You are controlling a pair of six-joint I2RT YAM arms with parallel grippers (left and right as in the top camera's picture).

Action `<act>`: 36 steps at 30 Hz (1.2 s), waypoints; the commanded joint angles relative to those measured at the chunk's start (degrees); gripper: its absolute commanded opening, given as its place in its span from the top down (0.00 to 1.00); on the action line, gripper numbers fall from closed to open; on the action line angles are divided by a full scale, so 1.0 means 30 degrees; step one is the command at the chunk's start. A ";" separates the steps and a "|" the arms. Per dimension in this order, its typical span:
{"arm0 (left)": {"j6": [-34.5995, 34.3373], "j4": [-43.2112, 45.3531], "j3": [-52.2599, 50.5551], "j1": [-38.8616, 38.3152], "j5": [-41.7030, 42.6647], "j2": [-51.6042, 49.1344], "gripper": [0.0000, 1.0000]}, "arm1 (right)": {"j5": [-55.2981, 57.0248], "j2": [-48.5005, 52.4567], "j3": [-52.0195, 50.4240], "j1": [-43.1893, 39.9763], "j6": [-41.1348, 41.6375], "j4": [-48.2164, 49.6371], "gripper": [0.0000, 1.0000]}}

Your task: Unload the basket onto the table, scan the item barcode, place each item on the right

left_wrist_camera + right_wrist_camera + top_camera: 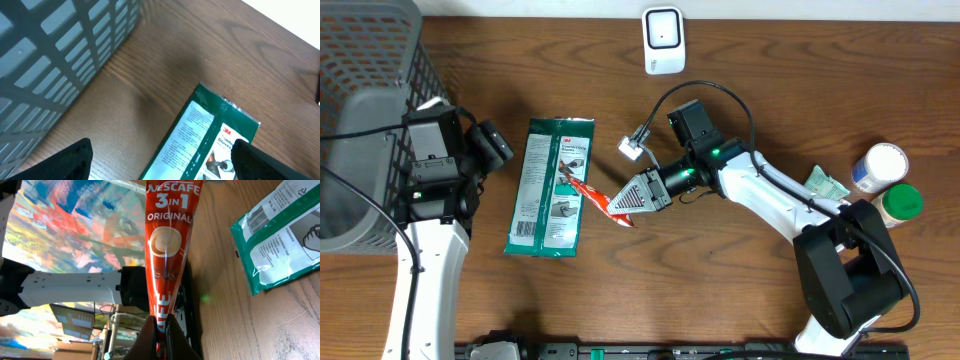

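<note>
My right gripper (622,200) is shut on one end of a red Nescafe 3-in-1 sachet (586,187), held high over the table's middle with its far end over a green 3M gloves packet (552,187). In the right wrist view the sachet (167,240) sticks out from the shut gripper (161,330), and the packet (285,235) shows a barcode near its corner. A white scanner (662,40) stands at the back centre. My left gripper (496,143) hangs open left of the packet (200,135), nothing between its fingers (65,160).
A grey mesh basket (365,70) fills the far left corner, close to the left arm. At the right edge stand a white bottle (880,165) and a green-lidded jar (900,203), with a small green packet (828,183) beside them.
</note>
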State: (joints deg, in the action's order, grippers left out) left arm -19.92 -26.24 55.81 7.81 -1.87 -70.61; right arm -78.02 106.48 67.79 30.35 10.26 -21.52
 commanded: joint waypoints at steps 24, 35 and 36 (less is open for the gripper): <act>0.0423 0.4976 0.0474 0.0073 1.9977 0.0211 0.18 | -0.3810 0.0117 -0.0117 -0.2120 0.4619 0.3701 0.99; 0.0495 0.3759 0.0474 0.0066 2.1944 0.0095 0.18 | -0.3796 0.0117 -0.0117 -0.2120 1.1315 1.1825 0.99; 0.0495 0.3789 0.0474 0.0066 2.2185 0.0080 0.18 | -0.3796 0.0117 -0.0117 -0.2120 1.1992 1.2713 0.99</act>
State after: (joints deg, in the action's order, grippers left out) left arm -19.42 -14.87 55.86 7.84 61.04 -70.61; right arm -88.23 106.48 67.37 24.21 37.80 13.80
